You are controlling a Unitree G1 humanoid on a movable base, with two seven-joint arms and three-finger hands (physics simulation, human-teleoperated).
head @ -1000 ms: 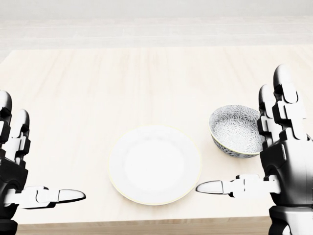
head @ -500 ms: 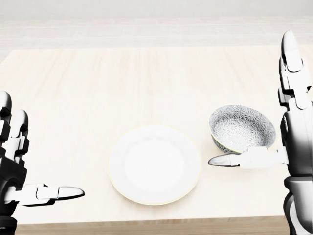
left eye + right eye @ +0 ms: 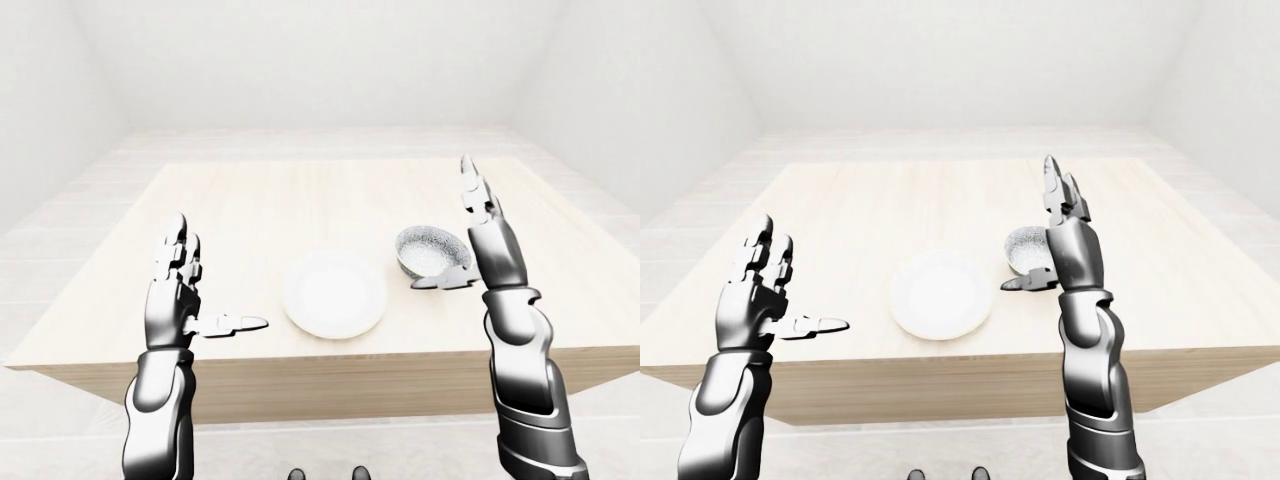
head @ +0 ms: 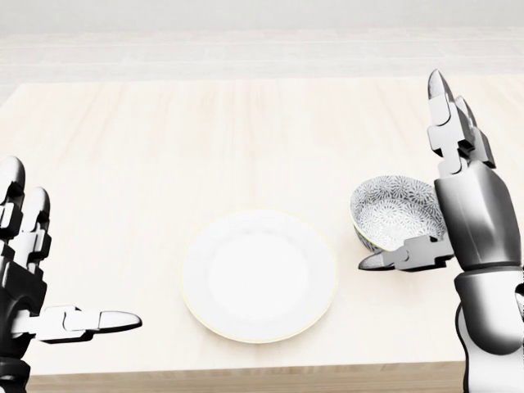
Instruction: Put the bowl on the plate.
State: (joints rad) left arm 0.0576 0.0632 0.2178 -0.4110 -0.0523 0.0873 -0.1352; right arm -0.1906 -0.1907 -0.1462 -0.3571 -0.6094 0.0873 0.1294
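A white round plate (image 4: 259,275) lies on the pale wooden table (image 4: 205,139), a little below the middle of the head view. To its right stands a bowl (image 4: 391,214) with a grey-and-white flower pattern, upright and apart from the plate. My right hand (image 4: 408,176) is open beside the bowl's right side, fingers pointing up and thumb (image 4: 393,258) stretched across the bowl's lower rim. It hides the bowl's right edge, and I cannot tell whether it touches. My left hand (image 4: 74,246) hangs open at the left, well clear of the plate, with nothing in it.
The table's edge nearest me (image 4: 246,368) runs along the bottom of the head view. In the left-eye view the table (image 3: 300,200) stands alone in a white room with pale floor all around.
My right hand has risen and moved left towards the bowl, its thumb now crossing the bowl's lower rim. Plate, bowl and left hand have stayed put.
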